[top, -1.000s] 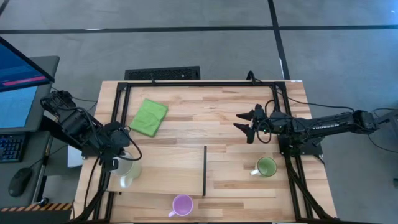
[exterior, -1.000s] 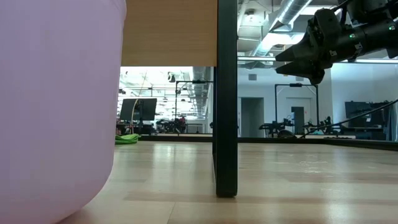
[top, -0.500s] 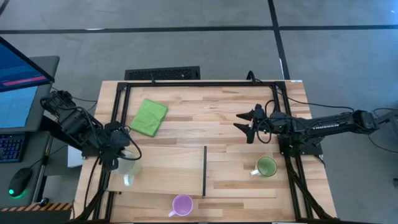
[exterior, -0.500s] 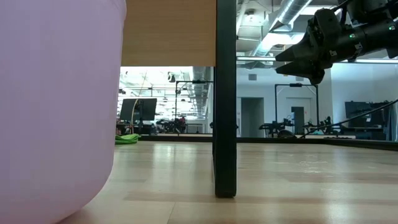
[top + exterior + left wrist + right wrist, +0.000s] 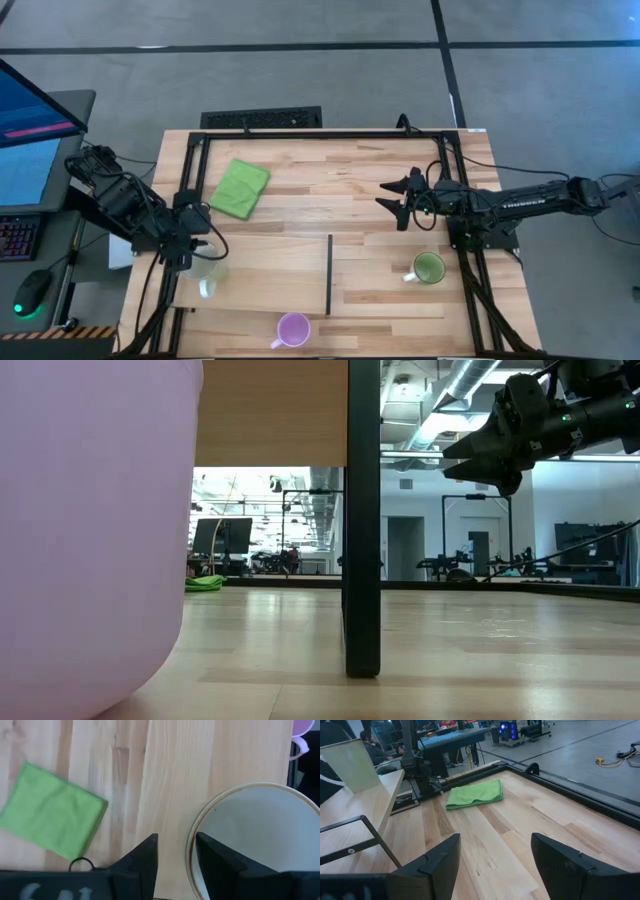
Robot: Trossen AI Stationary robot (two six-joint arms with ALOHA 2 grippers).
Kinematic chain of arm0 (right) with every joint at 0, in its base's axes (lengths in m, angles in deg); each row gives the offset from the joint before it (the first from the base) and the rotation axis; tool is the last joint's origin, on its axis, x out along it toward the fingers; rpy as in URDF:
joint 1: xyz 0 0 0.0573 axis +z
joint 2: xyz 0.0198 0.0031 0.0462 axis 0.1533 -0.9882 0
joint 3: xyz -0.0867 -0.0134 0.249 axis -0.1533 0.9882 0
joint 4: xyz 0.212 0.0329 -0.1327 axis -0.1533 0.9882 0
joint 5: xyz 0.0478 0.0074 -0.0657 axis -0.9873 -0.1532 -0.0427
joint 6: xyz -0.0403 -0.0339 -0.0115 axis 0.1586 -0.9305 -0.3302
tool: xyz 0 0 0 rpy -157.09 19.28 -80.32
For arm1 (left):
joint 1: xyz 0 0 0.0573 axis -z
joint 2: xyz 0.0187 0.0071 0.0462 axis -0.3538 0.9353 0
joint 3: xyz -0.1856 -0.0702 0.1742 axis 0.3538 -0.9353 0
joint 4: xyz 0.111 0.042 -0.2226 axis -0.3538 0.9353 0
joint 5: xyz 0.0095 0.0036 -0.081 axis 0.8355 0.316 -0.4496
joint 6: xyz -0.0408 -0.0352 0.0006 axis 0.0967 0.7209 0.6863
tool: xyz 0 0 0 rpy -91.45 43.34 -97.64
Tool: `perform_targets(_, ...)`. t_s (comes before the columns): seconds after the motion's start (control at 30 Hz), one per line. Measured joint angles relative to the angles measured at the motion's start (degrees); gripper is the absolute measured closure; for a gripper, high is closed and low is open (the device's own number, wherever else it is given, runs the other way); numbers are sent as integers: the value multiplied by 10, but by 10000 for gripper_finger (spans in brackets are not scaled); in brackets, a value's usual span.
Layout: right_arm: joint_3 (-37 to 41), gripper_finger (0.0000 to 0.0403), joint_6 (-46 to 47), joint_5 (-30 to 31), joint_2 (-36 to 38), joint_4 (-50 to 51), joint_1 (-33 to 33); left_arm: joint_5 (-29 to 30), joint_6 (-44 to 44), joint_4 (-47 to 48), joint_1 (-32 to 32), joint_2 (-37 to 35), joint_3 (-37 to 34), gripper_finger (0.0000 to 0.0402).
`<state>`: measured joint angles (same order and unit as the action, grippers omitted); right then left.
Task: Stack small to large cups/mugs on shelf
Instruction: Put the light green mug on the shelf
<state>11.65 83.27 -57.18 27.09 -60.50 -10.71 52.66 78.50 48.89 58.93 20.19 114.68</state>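
Left gripper (image 5: 190, 258) stands over the white mug (image 5: 207, 272) at the near-left end of the pale shelf board (image 5: 270, 275); in the left wrist view one finger (image 5: 142, 862) sits just outside the rim, the other just inside, parted with a gap to the wall (image 5: 250, 835); no pinch is visible, so the mug appears released and resting on the board.

Right gripper (image 5: 398, 200) hangs clear above the table, fingers spread wide and empty; the green mug (image 5: 428, 268) lies nearer the table's front edge than those fingers, off the board beyond its dark end strip; the purple mug (image 5: 293, 329) sits at the front table edge, also off the board; the green cloth (image 5: 239, 188) lies far beyond the left fingers.

Judgement on handling: the mugs look like rigid glazed ware, light but smooth and liable to slip or chip if knocked; the rim wall, one finger inside and one outside, seems the surest hold; the handle looks too small to trust. Nesting will need a level descent, as similar sizes leave little clearance.
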Motion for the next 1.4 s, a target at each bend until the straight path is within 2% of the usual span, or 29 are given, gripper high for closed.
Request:
perform_targets(0.33,0,137,0,0,0,0,0,35,-47,1,0,0,0,280)
perform_targets(0.53,0,137,0,0,0,0,0,36,-51,1,0,0,0,280)
perform_targets(1.07,0,137,0,0,0,0,0,46,-134,-45,-1,0,-1,280)
perform_targets(1.4,0,137,0,0,0,1,0,57,-137,-59,-1,2,-1,280)
